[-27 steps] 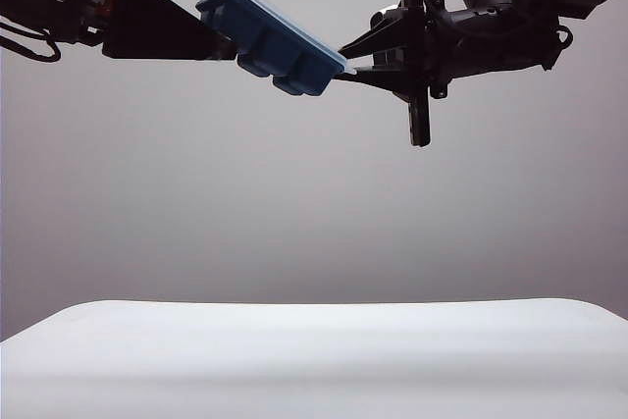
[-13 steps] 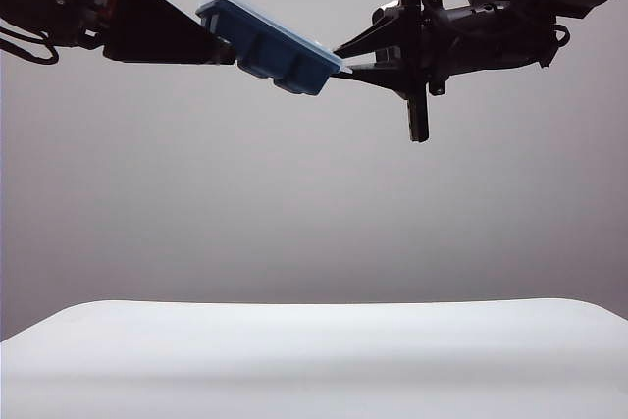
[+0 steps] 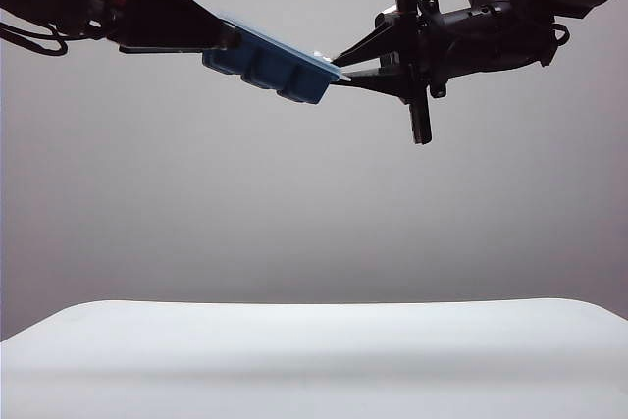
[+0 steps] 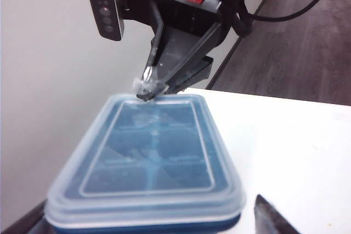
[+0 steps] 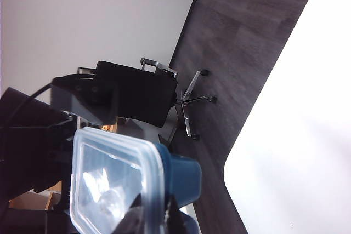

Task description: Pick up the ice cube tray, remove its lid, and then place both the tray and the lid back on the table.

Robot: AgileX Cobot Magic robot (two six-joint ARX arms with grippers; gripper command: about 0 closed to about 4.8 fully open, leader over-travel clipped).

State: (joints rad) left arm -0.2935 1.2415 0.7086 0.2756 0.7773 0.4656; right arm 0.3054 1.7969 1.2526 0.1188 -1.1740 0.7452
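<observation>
The navy ice cube tray [image 3: 267, 67] hangs high above the table [image 3: 314, 360], tilted down toward the right. Its frosted lid [image 3: 320, 56] still sits on it. My left gripper [image 3: 221, 41] is open around the tray's left end, one finger on each long side. In the left wrist view the lid [image 4: 148, 152] covers the tray [image 4: 164, 226] between that gripper's [image 4: 143, 224] fingers. My right gripper [image 3: 339, 72] is shut on the middle of the lid's short edge at the tray's right end. The right wrist view shows the right gripper [image 5: 154, 218] pinching the lid's [image 5: 107, 182] rim beside the tray [image 5: 182, 176].
The white table [image 4: 285, 135] lies far below both arms. Past its edge are dark wood flooring [image 5: 241, 36] and a black office chair [image 5: 143, 96]. The right arm's camera bar [image 3: 412, 56] stands upright just behind its gripper.
The tray has rolled flatter, so the exterior view now sees it nearly edge-on, and its left end has dropped a little. The right gripper keeps its hold.
</observation>
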